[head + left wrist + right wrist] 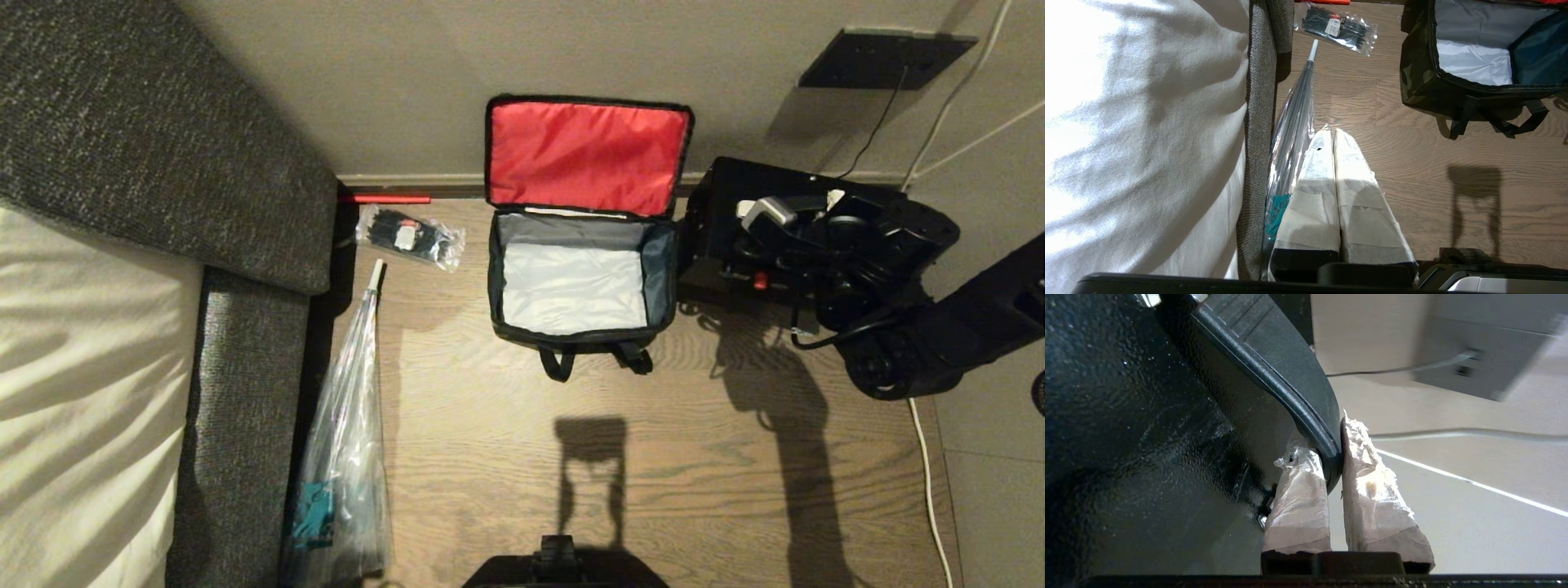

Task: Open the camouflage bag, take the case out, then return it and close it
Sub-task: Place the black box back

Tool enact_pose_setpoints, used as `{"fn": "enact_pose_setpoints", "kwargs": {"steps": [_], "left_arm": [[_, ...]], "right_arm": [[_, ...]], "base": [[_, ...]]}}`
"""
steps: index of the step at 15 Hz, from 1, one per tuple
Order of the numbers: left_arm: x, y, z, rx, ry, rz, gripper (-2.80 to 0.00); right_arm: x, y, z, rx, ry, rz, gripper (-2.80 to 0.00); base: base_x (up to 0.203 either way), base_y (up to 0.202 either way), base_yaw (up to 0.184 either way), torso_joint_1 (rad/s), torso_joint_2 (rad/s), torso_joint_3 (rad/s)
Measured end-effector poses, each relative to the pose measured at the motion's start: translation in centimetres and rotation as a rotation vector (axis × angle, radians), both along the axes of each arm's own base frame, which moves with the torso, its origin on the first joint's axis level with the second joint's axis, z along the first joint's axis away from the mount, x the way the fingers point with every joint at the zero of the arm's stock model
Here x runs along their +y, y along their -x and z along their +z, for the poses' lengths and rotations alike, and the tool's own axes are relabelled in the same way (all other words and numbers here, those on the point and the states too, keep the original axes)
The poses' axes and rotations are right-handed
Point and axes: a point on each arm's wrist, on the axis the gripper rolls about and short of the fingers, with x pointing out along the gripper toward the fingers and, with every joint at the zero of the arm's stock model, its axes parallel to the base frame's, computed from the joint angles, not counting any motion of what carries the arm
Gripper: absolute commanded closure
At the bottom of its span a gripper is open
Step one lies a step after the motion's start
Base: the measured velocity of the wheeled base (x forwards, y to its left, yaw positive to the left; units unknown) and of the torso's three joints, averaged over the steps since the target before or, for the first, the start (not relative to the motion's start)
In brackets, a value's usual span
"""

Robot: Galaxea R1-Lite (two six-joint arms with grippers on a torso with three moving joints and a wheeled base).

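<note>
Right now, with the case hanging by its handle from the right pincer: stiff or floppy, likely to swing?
Probably stiff: the case keeps flat, boxy faces beside the bag. It may swing, since the right pincer pinches only the thin curved handle. Its glossy pebbled shell looks hard, possibly slippery.

Camouflage bag (pixel 581 269) mouth open, unobstructed; case (pixel 735 237) crowds right side.

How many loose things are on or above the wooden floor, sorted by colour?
Camouflage: 1, the camouflage bag, open and empty.
Black: 1, the case, held by the right gripper.
Clear plastic: 2, the bag of cable ties and the wrapped umbrella.
Red: 1, the rod by the wall.
Total: 5
</note>
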Motion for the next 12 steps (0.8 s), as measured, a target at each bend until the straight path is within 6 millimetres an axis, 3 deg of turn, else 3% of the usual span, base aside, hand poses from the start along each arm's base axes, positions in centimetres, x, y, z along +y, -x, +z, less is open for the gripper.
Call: {"fn": "enact_pose_setpoints", "kwargs": {"steps": [7,12], "left_arm": [[0.0,0.0,0.0,0.0,0.0,0.0,0.0],[0.0,0.0,0.0,0.0,0.0,0.0,0.0]], "right_arm": [[0.0,2.7,4.0,-0.026,0.016,0.002,0.0],[1.8,4.8,6.6,-0.056,0.022,0.052,0.0]], "base": [[0.0,0.0,0.0,0.0,0.0,0.0],[0.0,0.0,0.0,0.0,0.0,0.0]]}}
